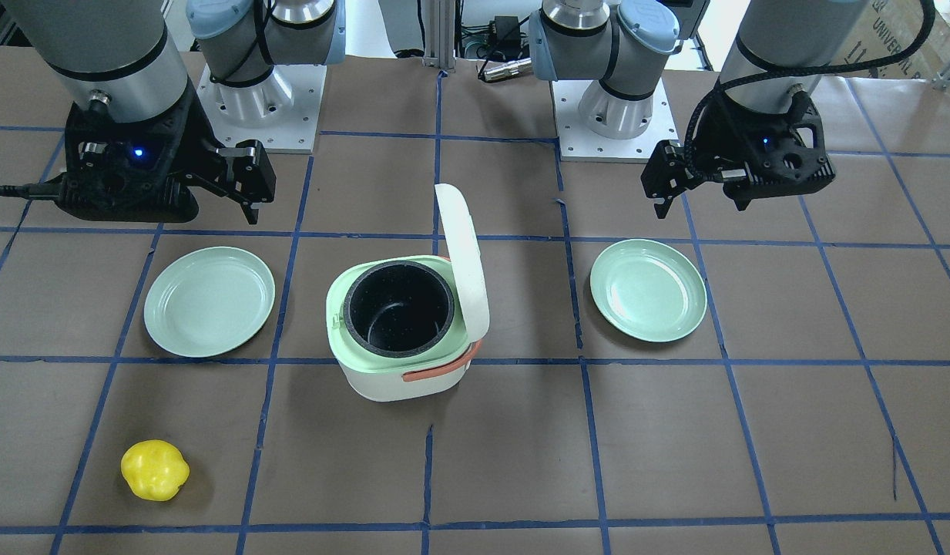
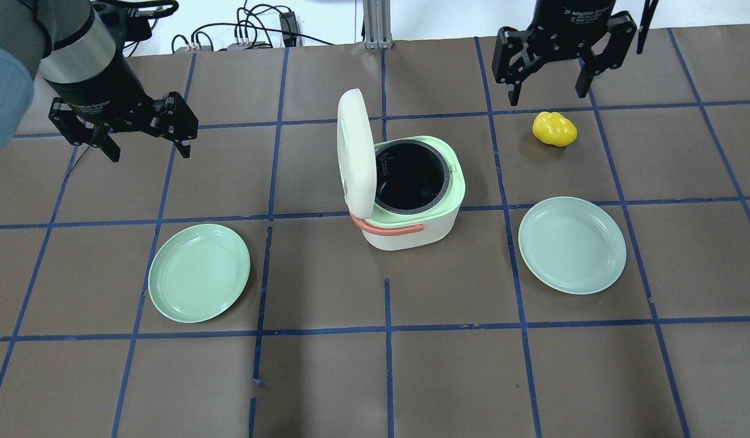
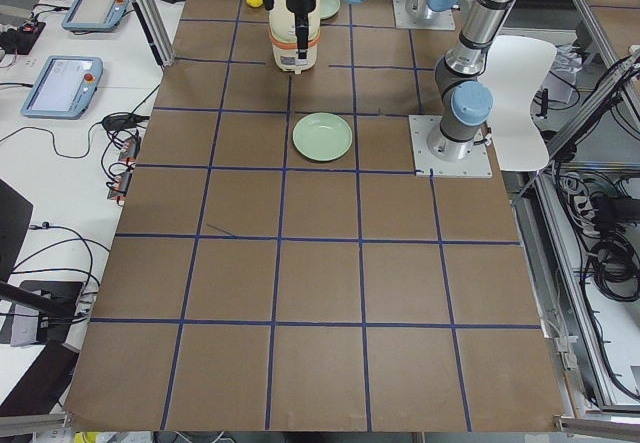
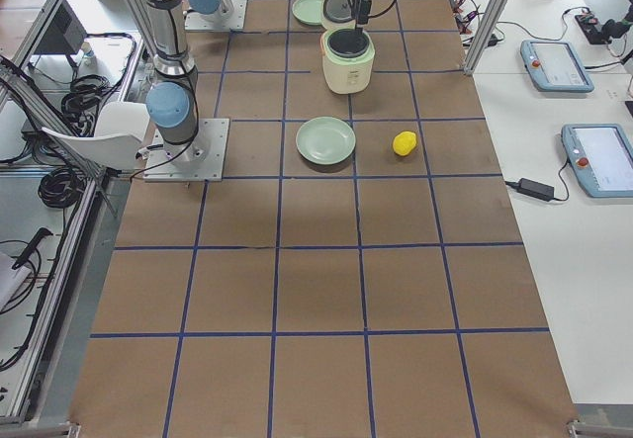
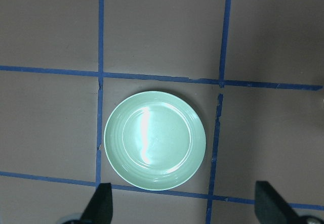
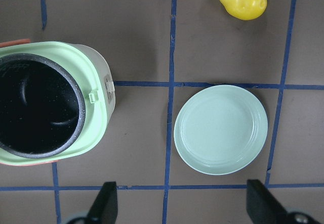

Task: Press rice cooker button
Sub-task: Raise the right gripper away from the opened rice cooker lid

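1. You are looking at the rice cooker [image 2: 411, 234] sitting about midway along the worktop, roughly halfway between the robot-side edge and your own edge.
2. Its lid [image 2: 355, 152] is standing open, close to upright, on the side facing the left end, leaving the dark inner pot [image 2: 411, 182] exposed.
3. An orange handle [image 2: 390, 229] is lying low around the body beneath the lid.
4. A pale green left plate [image 2: 199, 272] is resting toward the left end and a matching right plate [image 2: 572, 244] toward the right end. Each is lying well apart from the cooker and a little nearer the robot-side edge.
5. A lumpy yellow item [image 2: 554, 129] is lying on the right half, nearer your edge, apart from the right plate.
6. The left gripper [image 2: 149, 149] is hanging in the air over the left half, its fingers spread wide and gripping nothing. Its wrist camera is looking straight down on the left plate.
7. The right gripper [image 2: 548, 94] is hanging over the right half, its fingers likewise spread wide and holding nothing.
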